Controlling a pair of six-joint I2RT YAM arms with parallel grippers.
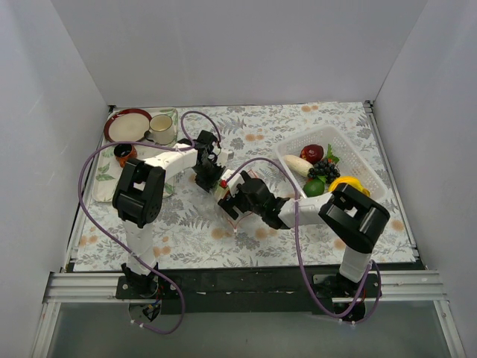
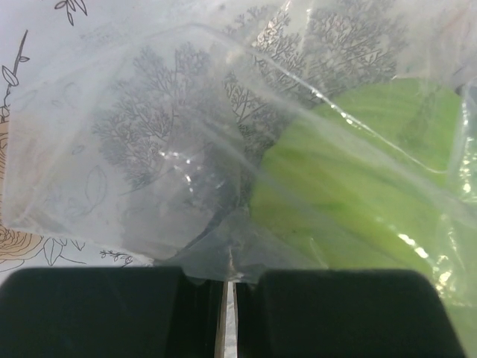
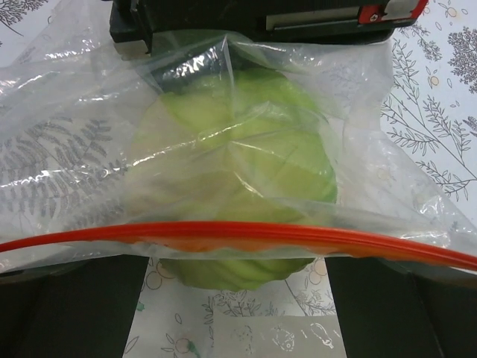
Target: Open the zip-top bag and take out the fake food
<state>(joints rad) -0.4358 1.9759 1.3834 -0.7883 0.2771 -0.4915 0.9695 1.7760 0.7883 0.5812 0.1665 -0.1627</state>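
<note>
The clear zip-top bag (image 3: 74,149) lies between my two grippers in the middle of the table (image 1: 223,188). Its orange-red zip strip (image 3: 223,233) runs across the right wrist view. A pale green cabbage (image 3: 231,164) sits in the bag and its near end pokes out under the strip. My right gripper (image 3: 237,272) is open, one finger on each side of the mouth and cabbage. My left gripper (image 2: 227,280) is shut on a fold of the bag's (image 2: 149,149) far end, with the cabbage (image 2: 350,171) just beyond. The left gripper also shows in the right wrist view (image 3: 253,22).
A white perforated basket (image 1: 298,142) at the right holds a red apple (image 1: 312,153), dark grapes (image 1: 322,171), a yellow piece (image 1: 344,181), a green piece (image 1: 314,188) and a white piece. A red-rimmed plate (image 1: 127,123) and a cup (image 1: 161,128) stand at the back left.
</note>
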